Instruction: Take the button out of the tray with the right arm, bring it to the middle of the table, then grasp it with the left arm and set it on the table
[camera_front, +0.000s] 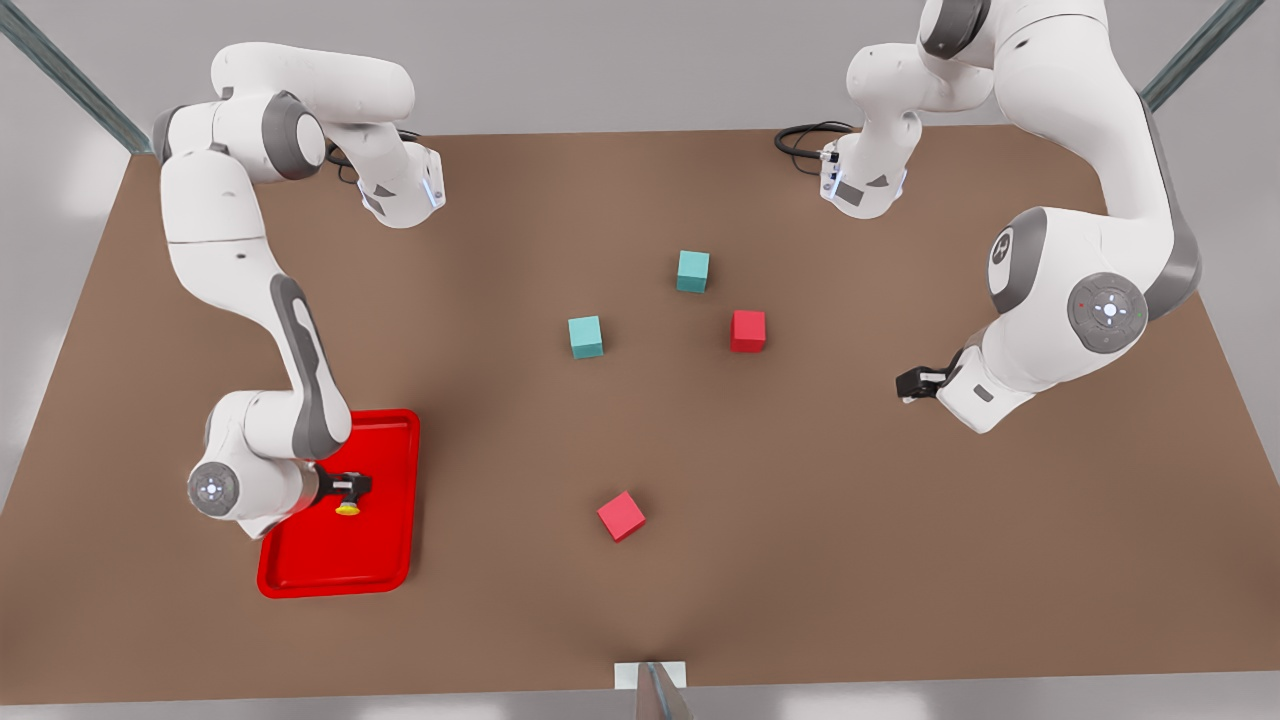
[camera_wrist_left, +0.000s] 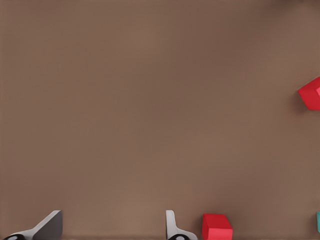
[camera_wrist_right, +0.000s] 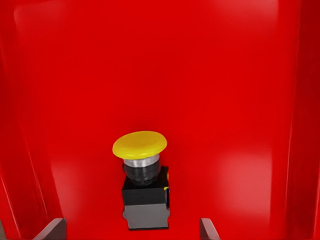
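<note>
The button (camera_wrist_right: 145, 192), a yellow cap on a black blocky body, sits inside the red tray (camera_wrist_right: 225, 90). My right gripper (camera_wrist_right: 132, 232) is open directly over it, a finger on each side of the body with clear gaps. In the front view that gripper (camera_front: 352, 487) hangs over the tray (camera_front: 385, 440) at the front view's left, with the yellow button (camera_front: 347, 508) just beneath it. My left gripper (camera_front: 915, 383) waits open above the bare table (camera_front: 800, 500) at the front view's right, and its fingertips (camera_wrist_left: 172, 227) hold nothing.
Two teal cubes (camera_front: 692, 271) (camera_front: 586, 337) and a red cube (camera_front: 748, 331) sit near the table's middle. Another red cube (camera_front: 621, 516) lies nearer the front edge. The left wrist view catches red cubes (camera_wrist_left: 216, 227) (camera_wrist_left: 311, 93).
</note>
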